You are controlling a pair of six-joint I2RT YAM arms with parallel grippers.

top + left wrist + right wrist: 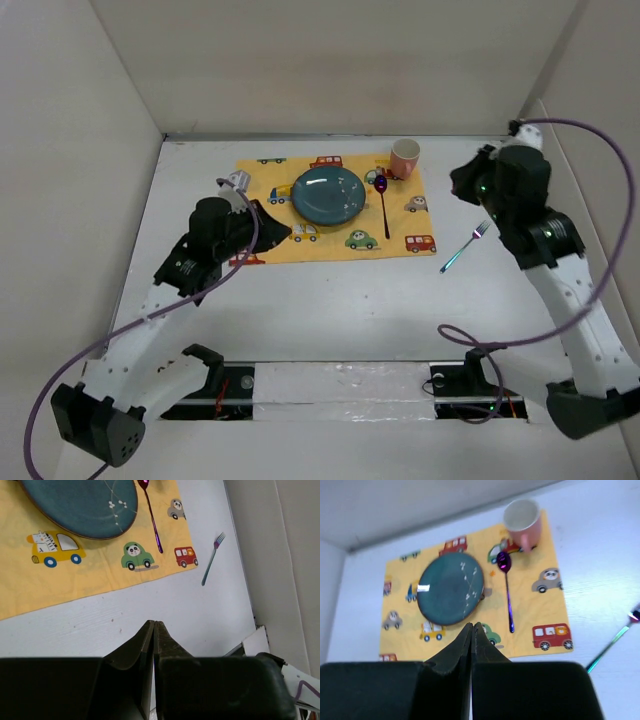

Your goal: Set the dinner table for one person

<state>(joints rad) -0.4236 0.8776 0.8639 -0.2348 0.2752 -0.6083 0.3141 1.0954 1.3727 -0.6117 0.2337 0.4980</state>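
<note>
The white dinner table (330,300) carries a yellow car-print mat (400,240). On the mat lie a teal plate (328,193), a purple spoon (383,208) to its right, and a pink cup (404,158) at the far right corner. A fork (463,248) with a teal handle lies on the bare table, right of the mat. My left gripper (278,232) is shut and empty over the mat's near left part. My right gripper (462,185) is shut and empty, above the table beyond the fork. The fork also shows in the left wrist view (211,560) and the right wrist view (615,640).
Beige walls close the table in on the left, back and right. A slot at the near edge (340,385) holds the arm mounts. Purple cables (520,335) loop off both arms.
</note>
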